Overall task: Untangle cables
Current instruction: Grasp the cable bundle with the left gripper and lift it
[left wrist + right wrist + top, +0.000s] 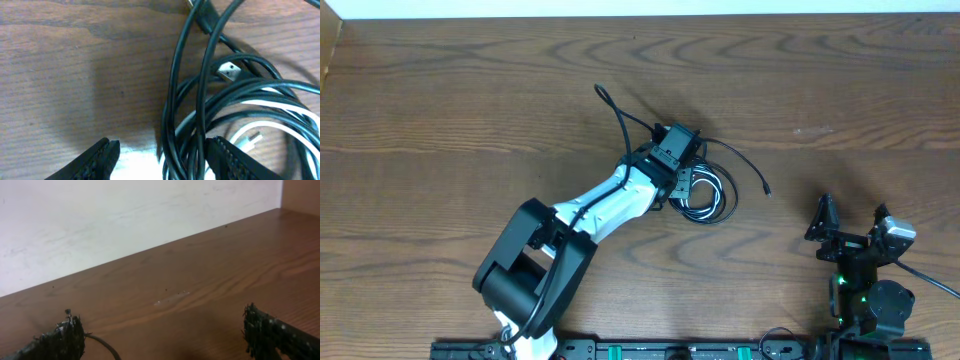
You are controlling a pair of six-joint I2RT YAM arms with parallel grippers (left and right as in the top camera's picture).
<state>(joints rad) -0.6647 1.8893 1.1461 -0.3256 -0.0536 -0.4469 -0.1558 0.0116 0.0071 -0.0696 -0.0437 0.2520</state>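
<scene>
Around and in the way:
- Left arm [610, 205] stretched diagonally across the counter [470, 100]; its black wrist housing covers part of the cables [708, 200] from overhead.
- Cables lie in a loose coil near the counter's centre. One black tail runs up and left, another curves right to a small plug end [766, 190] lying free.
- Left wrist view: black loops cross over each other, a whitish strand [265, 102] threaded among them. A silver flat plug [229, 72] sits inside the tangle, and a small white plug [254, 137] lies lower right.
- Left end effector [162, 157]: jaws partly apart, several black strands passing through the gap, crowded against the right-hand finger [230, 160]. The other finger is clear of them.
- Right end effector [852, 220]: parked near the lower right corner, well apart from the coil, jaws spread wide, nothing between them.
- Thin dark cord [102, 345] beside one right finger; its source cannot be told.
- Black rail [650, 350] with green spots along the near edge.

Surface and room:
- Dark brown wood grain, dull sheen.
- Pale scuffed wall [125, 225] behind the far edge.
</scene>
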